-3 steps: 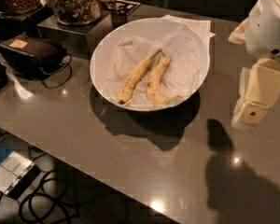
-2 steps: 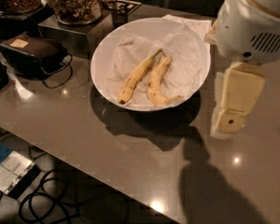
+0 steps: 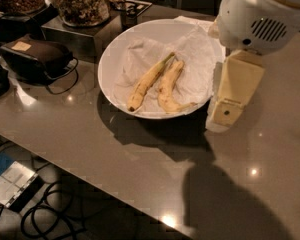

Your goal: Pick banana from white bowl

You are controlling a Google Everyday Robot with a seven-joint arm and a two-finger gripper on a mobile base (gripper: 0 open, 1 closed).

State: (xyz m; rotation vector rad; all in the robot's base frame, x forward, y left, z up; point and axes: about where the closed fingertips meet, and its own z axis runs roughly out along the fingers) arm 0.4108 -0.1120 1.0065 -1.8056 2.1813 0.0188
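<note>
The white bowl (image 3: 121, 48) sits on the grey table, lined with crumpled white paper. Two bananas lie in it side by side. The banana (image 3: 169, 88) is the plumper, curved one on the right, with a thin hooked end pointing right. The slimmer, straighter banana (image 3: 147, 82) with a greenish stem lies to its left. My gripper (image 3: 223, 114) hangs from the white arm at the bowl's right rim, to the right of the banana and apart from it.
A dark pouch with a cable (image 3: 37, 59) lies left of the bowl. Jars of snacks (image 3: 80, 3) stand on a metal box behind it. Cables and a device (image 3: 15, 184) lie on the floor below the table's front edge.
My arm and gripper have moved left, from the table's right side to the bowl's right rim. The bananas and bowl have not moved.
</note>
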